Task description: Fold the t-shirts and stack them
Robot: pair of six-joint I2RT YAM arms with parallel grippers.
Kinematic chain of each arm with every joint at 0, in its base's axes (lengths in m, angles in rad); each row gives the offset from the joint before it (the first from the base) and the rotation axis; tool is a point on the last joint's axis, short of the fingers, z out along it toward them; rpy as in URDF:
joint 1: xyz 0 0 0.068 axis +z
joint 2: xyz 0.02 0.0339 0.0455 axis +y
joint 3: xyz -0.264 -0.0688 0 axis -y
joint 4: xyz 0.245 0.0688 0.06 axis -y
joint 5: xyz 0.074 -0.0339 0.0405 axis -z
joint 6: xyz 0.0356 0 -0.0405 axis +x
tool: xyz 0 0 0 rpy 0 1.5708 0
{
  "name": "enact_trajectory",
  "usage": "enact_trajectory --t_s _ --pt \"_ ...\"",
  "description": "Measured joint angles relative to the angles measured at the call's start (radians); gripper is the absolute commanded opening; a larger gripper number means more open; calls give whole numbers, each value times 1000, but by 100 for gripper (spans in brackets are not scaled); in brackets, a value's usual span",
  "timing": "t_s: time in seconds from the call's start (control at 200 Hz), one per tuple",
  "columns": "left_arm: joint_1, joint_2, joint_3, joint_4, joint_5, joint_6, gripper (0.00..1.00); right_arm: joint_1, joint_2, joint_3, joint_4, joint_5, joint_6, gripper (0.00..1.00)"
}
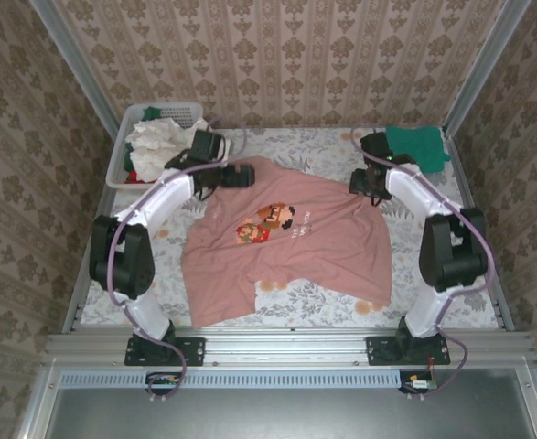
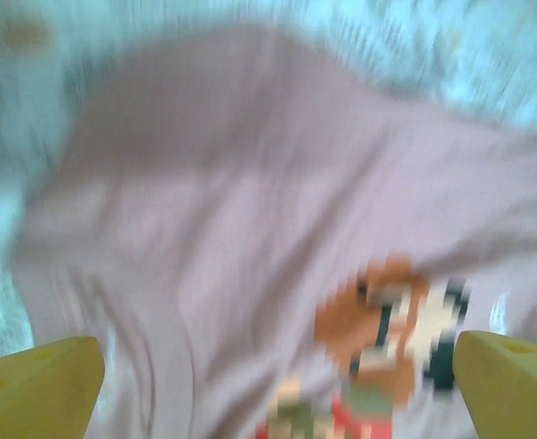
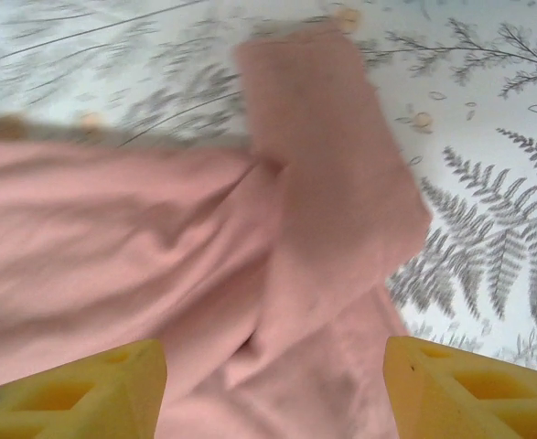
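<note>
Left hand point(image 2: 277, 393): fingers spread wide, nothing gripped, poised over the pink t-shirt's point(image 1: 286, 242) far shoulder. Right hand point(image 3: 275, 389): likewise open, above one sleeve. Shirt is laid flat mid-desk point(image 1: 295, 146).

I log: pink t-shirt point(image 2: 250, 201) smeared by blur in my left wrist view, its pixel print point(image 2: 392, 343) cut by the bottom edge; teal t-shirt point(image 1: 422, 144), upper right, partly hidden behind right arm point(image 1: 413, 190).

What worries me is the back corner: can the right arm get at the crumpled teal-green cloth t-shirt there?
Probably yes: the teal-green t-shirt lies uncovered just beyond the open right claw, with nothing between.
</note>
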Motion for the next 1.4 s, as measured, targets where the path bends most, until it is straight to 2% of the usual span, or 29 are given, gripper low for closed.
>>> enact_trajectory --t_s 0.075,0.14,0.17,0.255,0.325,0.395,0.465,0.54,0.58,0.615,0.715,0.77,0.95,1.005,1.085,1.175,1.25,1.3,1.395 --pt "-1 101 148 12 -36 31 100 58 -92 -64 16 3 8 68" --pt "0 179 207 -6 -62 48 94 89 -135 -100 37 -2 22 68" --pt "0 252 324 -114 -70 59 93 103 -163 -156 109 -14 37 67" --pt "0 532 677 -130 -91 82 92 173 -224 -302 169 -58 82 67" --pt "0 705 877 -181 -106 95 94 237 -222 -378 200 -97 112 67" --pt "0 827 1000 -228 -117 104 94 282 -216 -433 225 -127 137 67" --pt "0 896 1047 -260 -126 108 93 296 -216 -469 245 -144 156 67" --pt "0 921 1047 -267 -138 110 83 296 -216 -491 267 -151 166 67" --pt "3 916 1047 -268 -131 105 75 296 -216 -502 280 -152 170 67" --pt "5 912 1047 -265 -123 100 62 296 -216 -510 287 -152 175 67" --pt "7 900 1024 -263 -96 99 34 296 -216 -525 294 -153 182 67" --pt "8 887 991 -258 -80 105 23 296 -216 -529 299 -156 184 67" --pt "12 750 839 -238 0 104 0 296 -214 -531 317 -161 185 67" --pt "14 690 792 -223 25 113 1 296 -214 -534 320 -160 185 67" --pt "12 575 705 -187 34 118 11 296 -214 -542 319 -160 185 67" --pt "-3 401 528 -112 0 137 20 296 -214 -549 320 -160 185 67" --pt "-50 230 313 -22 -51 159 22 296 -214 -554 320 -161 188 67" --pt "-98 127 154 48 -72 157 29 296 -214 -563 324 -160 190 67" --pt "-195 13 -101 136 -47 115 32 296 -214 -581 323 -159 194 67"
